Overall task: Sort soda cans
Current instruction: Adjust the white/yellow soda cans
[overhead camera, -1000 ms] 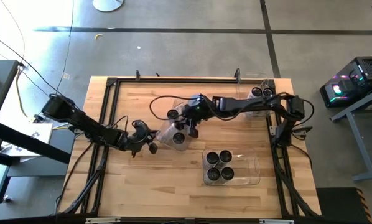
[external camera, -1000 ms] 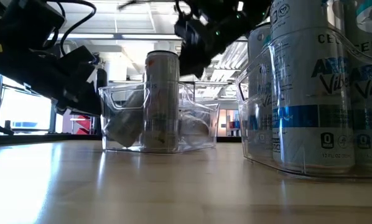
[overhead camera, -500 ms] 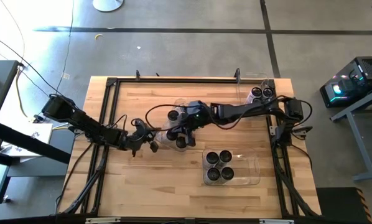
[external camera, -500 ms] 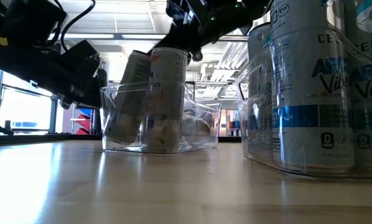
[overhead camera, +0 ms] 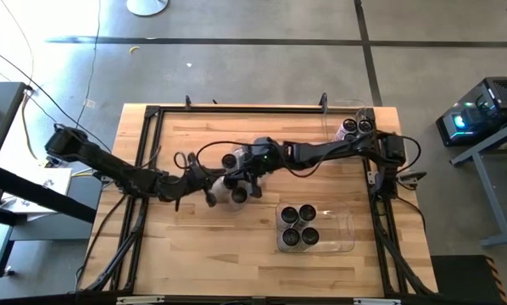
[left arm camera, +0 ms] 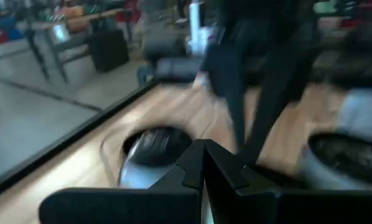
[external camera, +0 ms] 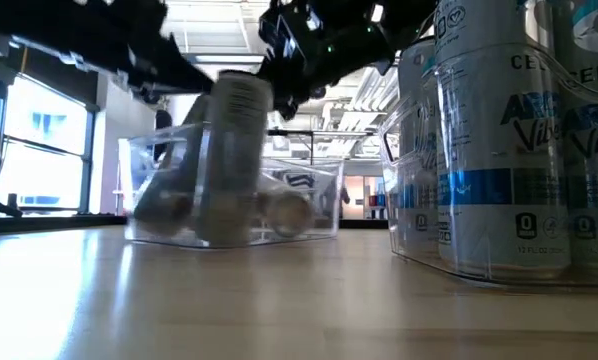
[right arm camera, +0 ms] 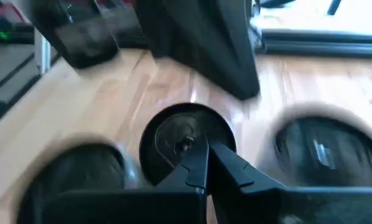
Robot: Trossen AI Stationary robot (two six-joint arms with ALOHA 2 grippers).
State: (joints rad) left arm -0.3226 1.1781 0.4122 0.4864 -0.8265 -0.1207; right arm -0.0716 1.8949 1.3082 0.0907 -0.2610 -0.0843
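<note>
A clear bin [overhead camera: 222, 174] stands mid-table and holds three silver cans with dark tops. One can [external camera: 229, 160] leans tilted inside it; another [external camera: 284, 210] seems to lie on its side. My right gripper [overhead camera: 252, 180] reaches in from the table's right and hangs shut over a can's dark top [right arm camera: 185, 140]. My left gripper [overhead camera: 209, 188], also shut [left arm camera: 203, 163], comes level from the left at the bin's left side, with a can top [left arm camera: 152, 146] just past its tips. The right gripper's dark fingers show in the upper middle of the left wrist view. My right gripper's shut fingers [right arm camera: 198, 168] lie over the near rim of the can's dark top [right arm camera: 173, 158], coming from above and slanting from the right. Whether they press on it I cannot tell. My left gripper is at the bin's left wall; whether it touches I cannot tell.
A second clear bin [overhead camera: 342, 229] near the right front holds several upright cans [overhead camera: 300, 225], seen large with blue labels in the low view [external camera: 499, 150]. A third bin [overhead camera: 334, 127] at the far right corner holds two cans. Black frame rails run along the table edges.
My right gripper has moved from over the bin's far right toward the table's left and near edge. My left gripper has advanced toward the right, up to the bin. The bin has slid sideways, and the can that stood upright inside now leans over.
</note>
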